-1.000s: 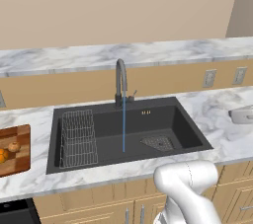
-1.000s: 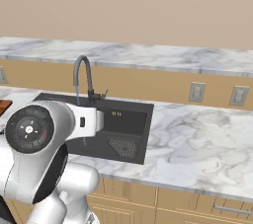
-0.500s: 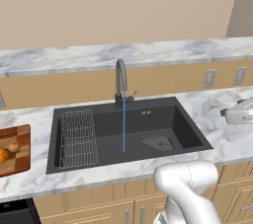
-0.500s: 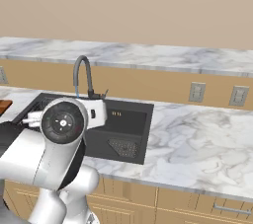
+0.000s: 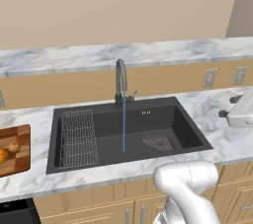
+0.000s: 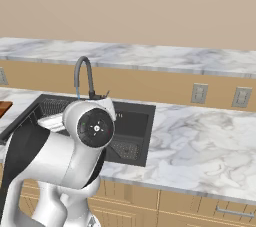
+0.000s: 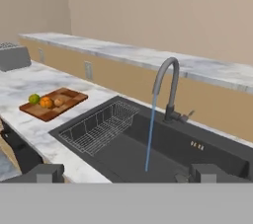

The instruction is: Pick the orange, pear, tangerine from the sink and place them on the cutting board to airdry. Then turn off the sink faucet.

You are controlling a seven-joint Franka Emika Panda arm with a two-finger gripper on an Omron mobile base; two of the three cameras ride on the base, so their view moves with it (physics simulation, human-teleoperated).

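Sink [image 5: 192,131]: large dark grey basin, centre of left base view; lower centre of hand view [image 7: 217,156]; centre-left in right base view [image 6: 142,136], partly behind the arm. Contents: wire rack [image 5: 77,136] at basin's left side, no fruit in it; triangular drain grate [image 5: 158,142] at lower right of basin floor. No fruit seen in basin.

Sink faucet [image 5: 121,82]: dark gooseneck, upper centre of left base view, at sink's back edge. Thin blue water stream [image 5: 123,124] runs from spout to basin floor. Small lever [image 5: 132,94] sticks out just right of faucet base.

Cutting board [image 7: 54,103]: wooden strips, reddish edge, left-centre of hand view, on marble counter [image 7: 29,85] left of sink; at far left edge of left base view [image 5: 14,156]. Holds 3 fruits in a row: pear [image 7: 34,98], yellow-green, at left; orange fruit [image 7: 46,102] in middle, touching pear; paler orange-tan fruit [image 7: 59,102] at right. Can't tell which is orange, which tangerine. Left base view shows 2 of them, rest cut by frame edge.

Gripper [image 7: 126,171]: bottom of hand view, fingertips [image 7: 47,171] far apart at lower left and lower right, jaws spread wide, nothing betw. them. Looks over sink's front edge toward faucet.

Toaster-like grey appliance [image 7: 14,56]: upper left of hand view, on counter beyond board.
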